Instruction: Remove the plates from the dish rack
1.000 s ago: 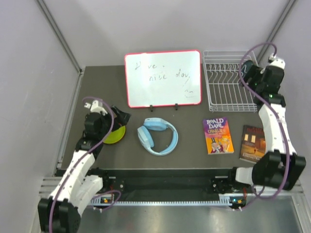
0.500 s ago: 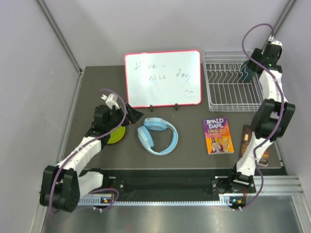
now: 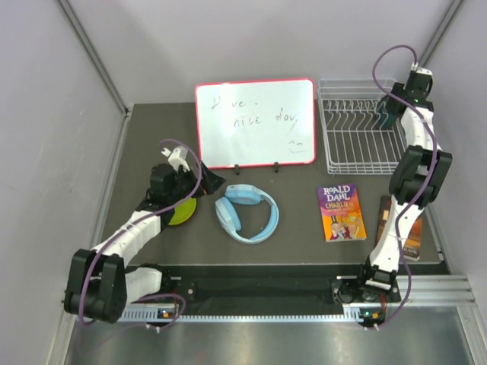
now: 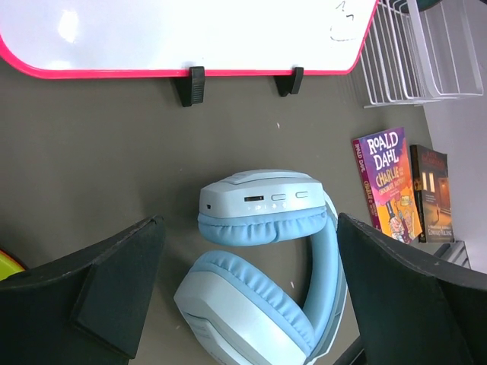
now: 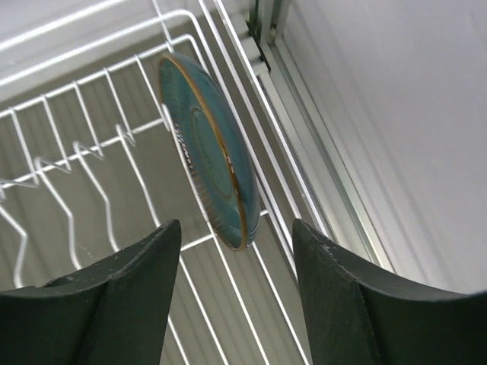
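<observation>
The white wire dish rack (image 3: pixel 356 129) stands at the back right. One dark green plate (image 5: pixel 205 148) stands on edge between the prongs at the rack's right end. My right gripper (image 5: pixel 236 228) hangs open over it, one finger on each side of the plate's lower rim, with a gap on both sides. A yellow-green plate (image 3: pixel 183 212) lies flat on the table at the left, partly under my left arm. My left gripper (image 4: pixel 249 220) is open above the headphones and holds nothing.
Blue headphones (image 3: pixel 246 213) lie mid-table, in front of the red-framed whiteboard (image 3: pixel 255 122). Two books (image 3: pixel 341 211) (image 3: pixel 402 228) lie in front of the rack. A grey wall and its metal rail (image 5: pixel 319 152) run close along the rack's right side.
My right arm has reached farther back over the rack's right end and its jaws have narrowed around the plate. My left gripper has moved right, from over the yellow-green plate toward the headphones.
</observation>
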### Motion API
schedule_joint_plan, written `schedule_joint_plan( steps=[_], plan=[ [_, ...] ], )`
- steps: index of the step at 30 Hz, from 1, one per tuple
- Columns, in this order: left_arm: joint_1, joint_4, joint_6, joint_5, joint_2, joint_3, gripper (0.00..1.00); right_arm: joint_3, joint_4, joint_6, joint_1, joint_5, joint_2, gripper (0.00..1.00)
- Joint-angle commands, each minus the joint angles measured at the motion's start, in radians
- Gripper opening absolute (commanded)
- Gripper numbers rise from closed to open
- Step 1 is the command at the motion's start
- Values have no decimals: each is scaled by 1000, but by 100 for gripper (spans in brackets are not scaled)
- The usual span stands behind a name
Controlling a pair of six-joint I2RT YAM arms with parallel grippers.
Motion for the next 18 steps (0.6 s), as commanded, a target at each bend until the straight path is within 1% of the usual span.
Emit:
schedule_joint_plan(
  steps=[1,6,7,8,10,12,14,16,18],
  plan=[
    [-4,57,28,-7,7,10,99,51,11,-21,-23,14,29,58],
    [-4,53,35,-18,18,10,99,81,11,-15,-27,3,74,56],
    [-4,53,36,-18,23,12,99,89,6,-15,-28,0,84,49],
    [-4,53,36,-21,24,12,99,97,3,-18,-28,-6,92,46],
    [-4,53,39,-24,32,12,99,117,-1,-18,-28,-6,117,44],
    [-2,53,41,-24,38,10,99,126,-3,-22,-30,-15,133,39],
    [-4,54,44,-26,43,9,99,134,0,-25,-33,-21,146,39],
    [-4,54,48,-29,49,6,99,141,2,-35,-33,-32,153,30],
    [-4,57,50,-32,53,6,99,141,11,-38,-33,-35,156,27]
  ],
)
